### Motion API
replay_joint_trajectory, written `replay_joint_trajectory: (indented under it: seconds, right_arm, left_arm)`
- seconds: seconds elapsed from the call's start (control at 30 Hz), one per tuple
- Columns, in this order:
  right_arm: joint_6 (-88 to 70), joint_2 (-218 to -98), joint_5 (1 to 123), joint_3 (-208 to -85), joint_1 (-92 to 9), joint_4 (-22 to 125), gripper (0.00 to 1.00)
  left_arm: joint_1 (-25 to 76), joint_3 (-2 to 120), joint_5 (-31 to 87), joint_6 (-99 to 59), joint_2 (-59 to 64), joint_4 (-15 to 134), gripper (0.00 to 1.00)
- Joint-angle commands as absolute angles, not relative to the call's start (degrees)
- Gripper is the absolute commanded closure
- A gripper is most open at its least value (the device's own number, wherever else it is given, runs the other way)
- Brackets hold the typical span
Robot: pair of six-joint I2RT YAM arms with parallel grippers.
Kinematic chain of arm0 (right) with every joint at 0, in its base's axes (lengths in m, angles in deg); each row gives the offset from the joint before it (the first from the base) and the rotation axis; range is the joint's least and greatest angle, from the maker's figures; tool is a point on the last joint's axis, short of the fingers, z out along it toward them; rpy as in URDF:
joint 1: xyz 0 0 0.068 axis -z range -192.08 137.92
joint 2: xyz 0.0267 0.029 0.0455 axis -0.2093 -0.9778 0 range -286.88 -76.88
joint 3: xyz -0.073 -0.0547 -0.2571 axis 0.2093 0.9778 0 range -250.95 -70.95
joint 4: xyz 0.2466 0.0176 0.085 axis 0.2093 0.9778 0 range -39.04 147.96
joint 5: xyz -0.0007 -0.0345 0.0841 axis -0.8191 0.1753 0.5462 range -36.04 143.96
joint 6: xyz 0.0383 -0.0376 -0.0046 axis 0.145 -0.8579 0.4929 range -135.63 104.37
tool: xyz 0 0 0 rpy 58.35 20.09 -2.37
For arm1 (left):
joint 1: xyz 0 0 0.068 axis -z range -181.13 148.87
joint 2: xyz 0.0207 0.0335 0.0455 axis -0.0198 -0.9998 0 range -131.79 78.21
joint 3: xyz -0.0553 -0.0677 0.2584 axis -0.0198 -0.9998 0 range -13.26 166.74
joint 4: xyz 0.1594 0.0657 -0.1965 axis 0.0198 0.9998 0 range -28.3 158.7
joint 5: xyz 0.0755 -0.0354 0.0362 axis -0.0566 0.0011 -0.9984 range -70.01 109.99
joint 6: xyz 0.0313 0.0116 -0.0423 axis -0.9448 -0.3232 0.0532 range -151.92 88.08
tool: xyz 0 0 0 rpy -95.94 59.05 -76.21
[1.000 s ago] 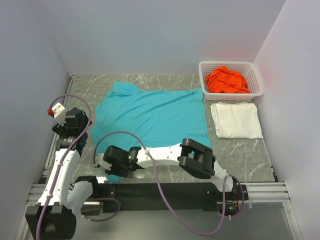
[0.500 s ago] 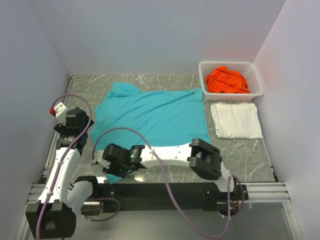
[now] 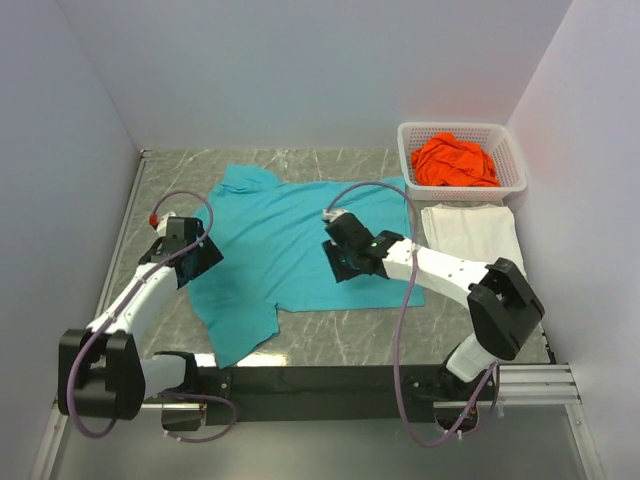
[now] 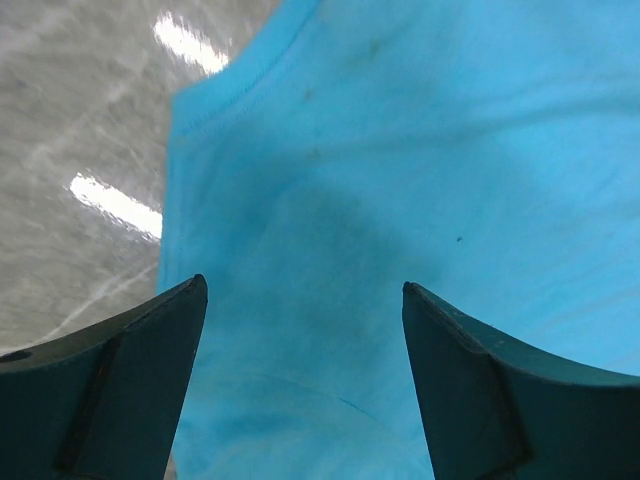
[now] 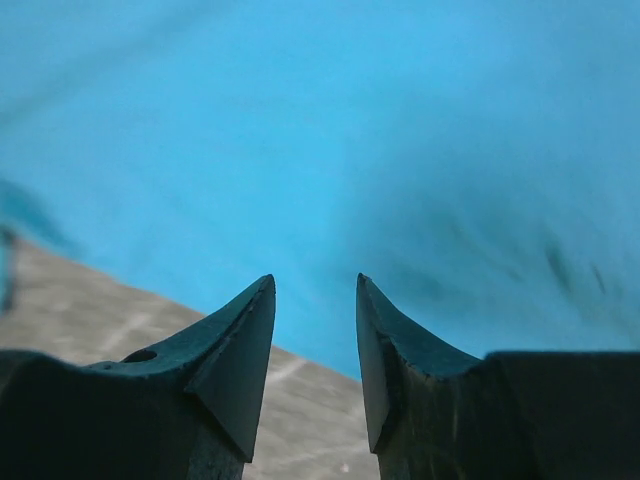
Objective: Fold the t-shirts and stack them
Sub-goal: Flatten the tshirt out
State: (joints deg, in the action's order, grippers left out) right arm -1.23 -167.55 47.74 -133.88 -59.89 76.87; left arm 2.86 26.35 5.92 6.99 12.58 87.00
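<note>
The teal t-shirt [image 3: 300, 235] lay spread on the table [image 3: 480, 315], not yet folded, so its first fold seemed in hand; next, each arm would need to pinch an edge; three shirts counted: that one, one white t-shirt [image 3: 472, 240] folded beside it, one orange t-shirt [image 3: 455, 162] in the single basket [image 3: 410, 150]; two grippers hovered above the teal cloth, left gripper [image 4: 300, 290] spread wide, right gripper [image 5: 315, 285] narrowly parted, both empty.
</note>
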Motion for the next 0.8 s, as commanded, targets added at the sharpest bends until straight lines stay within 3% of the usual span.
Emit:
replay_joint_trajectory:
  seconds: [0.0, 0.3, 0.77]
  right_arm:
    - [5.54, -164.33, 45.61, -129.05, -56.22, 78.47, 0.54]
    - [10.38, -165.73, 49.03, -121.4, -45.05, 76.54, 0.54]
    - [14.34, -164.6, 50.97, -114.81, -44.34, 81.55, 0.54]
  left_arm:
    - [3.26, 28.13, 8.74, 11.05, 9.66, 87.28, 0.16]
    - [2.65, 27.52, 4.26, 15.8, 2.63, 89.56, 0.26]
    - [-4.12, 19.79, 7.77, 20.81, 1.21, 93.25, 0.36]
